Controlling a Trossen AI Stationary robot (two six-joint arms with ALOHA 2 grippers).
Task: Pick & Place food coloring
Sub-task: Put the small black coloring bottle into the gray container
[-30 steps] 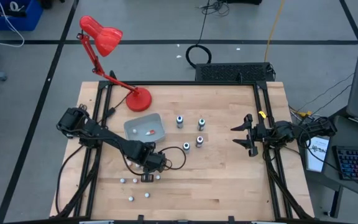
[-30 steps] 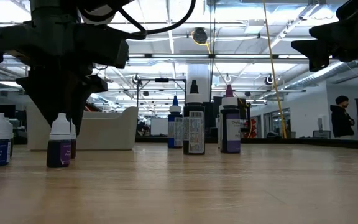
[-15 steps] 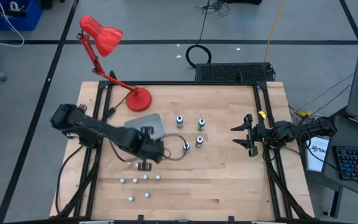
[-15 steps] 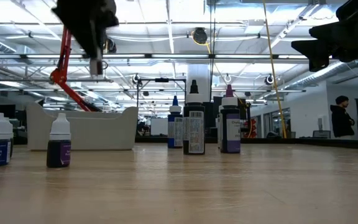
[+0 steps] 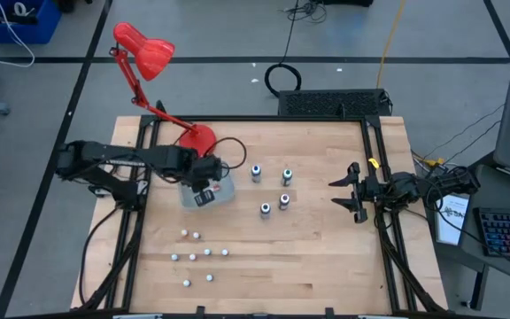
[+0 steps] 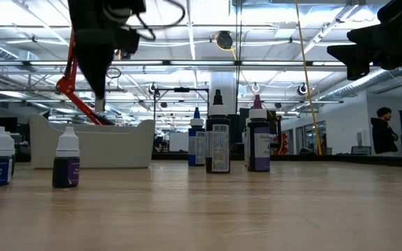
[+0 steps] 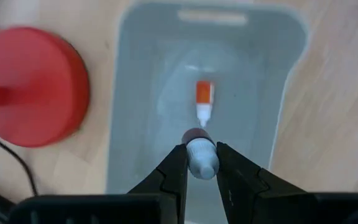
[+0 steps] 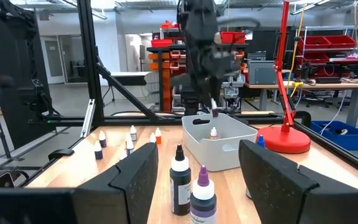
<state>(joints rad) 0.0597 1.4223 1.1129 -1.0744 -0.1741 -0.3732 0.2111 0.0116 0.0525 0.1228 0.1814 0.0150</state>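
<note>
Left wrist: pincer [image 7: 201, 163] gripping bottle [image 7: 201, 157].

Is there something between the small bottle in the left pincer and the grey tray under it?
Nothing visible blocks it. The left pincer holds a small bottle directly above the grey tray. One orange bottle already lies on the tray floor, slightly ahead of the drop point.

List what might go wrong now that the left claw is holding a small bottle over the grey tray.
1. The left claw grips the small bottle only near its cap; it may slip early, though probably into the grey tray.
2. An orange bottle already lies in the tray; the dropped one may strike it and bounce.
3. The red lamp base sits right beside the tray, so the left arm might knock it while pulling away.
</note>
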